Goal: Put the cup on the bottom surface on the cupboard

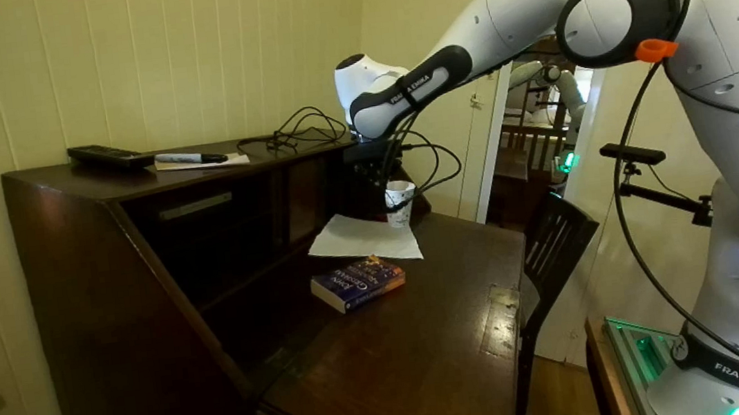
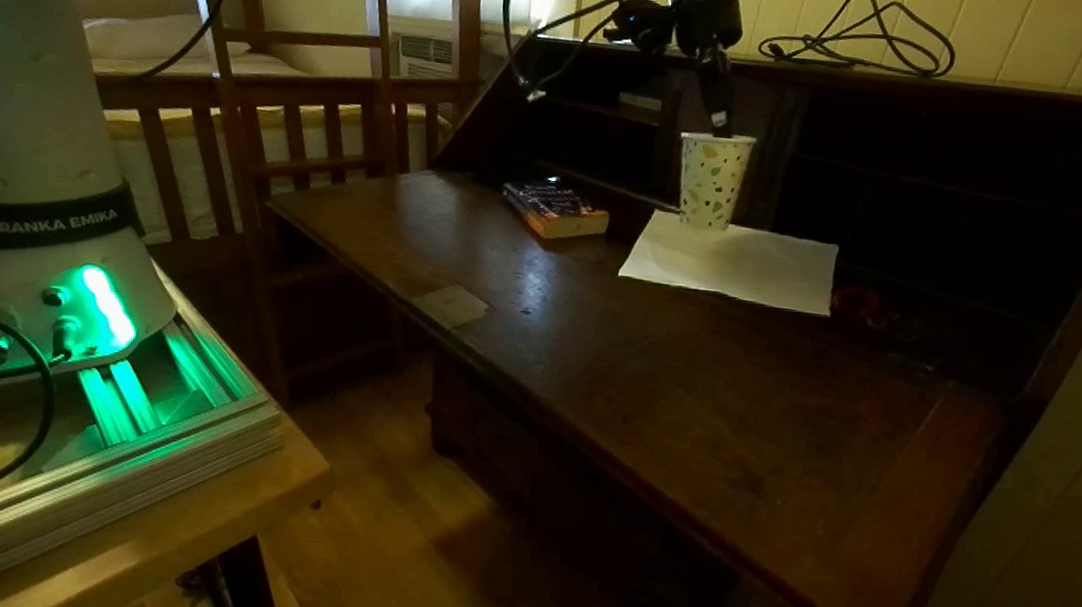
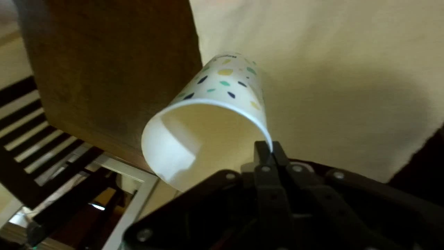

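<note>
one white tapered flecked paper cup (image 2: 712, 183) directly below the black two-fingered gripper (image 3: 272, 148), rim pinched between its fingertips. cup base over one white paper sheet (image 2: 736, 266) on the flat dark brown wooden desk leaf (image 2: 674, 378); touching or not, i can't tell. one white jointed arm (image 1: 514, 13) arches across, wrist bent, gripper pointing down. one thick blue-purple paperback (image 1: 359, 284) just beside the sheet.

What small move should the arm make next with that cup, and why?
I'd probably ease the claw down gently before opening: it pinches the cup at the rim, seemingly over the paper sheet on the bottom surface, and I can't tell whether the base touches down.
</note>
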